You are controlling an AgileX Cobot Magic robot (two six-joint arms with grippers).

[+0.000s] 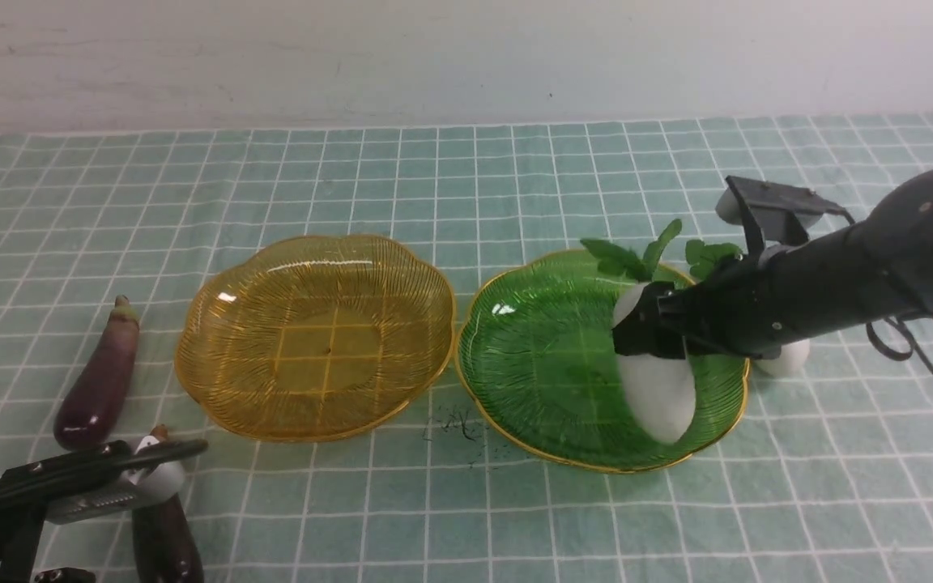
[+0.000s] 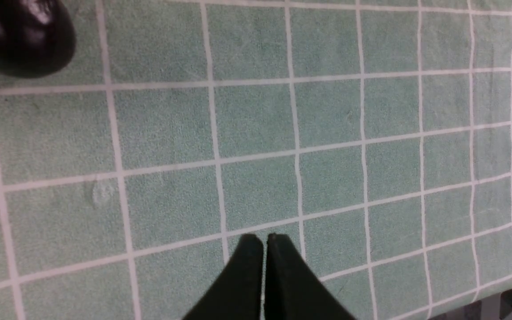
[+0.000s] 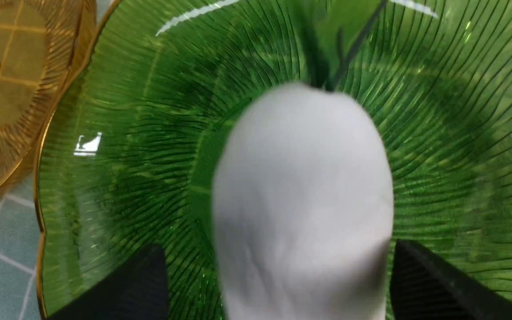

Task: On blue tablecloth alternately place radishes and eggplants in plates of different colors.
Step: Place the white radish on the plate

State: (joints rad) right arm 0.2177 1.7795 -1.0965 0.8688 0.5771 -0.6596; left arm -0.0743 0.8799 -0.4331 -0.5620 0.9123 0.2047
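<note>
A white radish (image 1: 661,397) with green leaves is just being let go above the green plate (image 1: 531,356), at its right side. My right gripper (image 1: 641,324) is around it, open. In the right wrist view the radish (image 3: 302,195) sits between the spread fingers (image 3: 416,271) with a gap on one side. A second radish (image 1: 786,356) lies on the blue tablecloth (image 1: 515,178), mostly hidden behind the right arm. The amber-yellow plate (image 1: 215,324) holds nothing. One eggplant (image 1: 98,376) lies left of it, and another eggplant (image 1: 165,534) lies under my shut left gripper (image 1: 191,447).
The left wrist view shows my shut gripper (image 2: 264,242) over bare tablecloth (image 2: 327,133), an eggplant end (image 2: 20,35) in one corner and the cloth's edge in another. A white wall runs along the back. A dark scribble (image 1: 458,425) marks the cloth between the plates.
</note>
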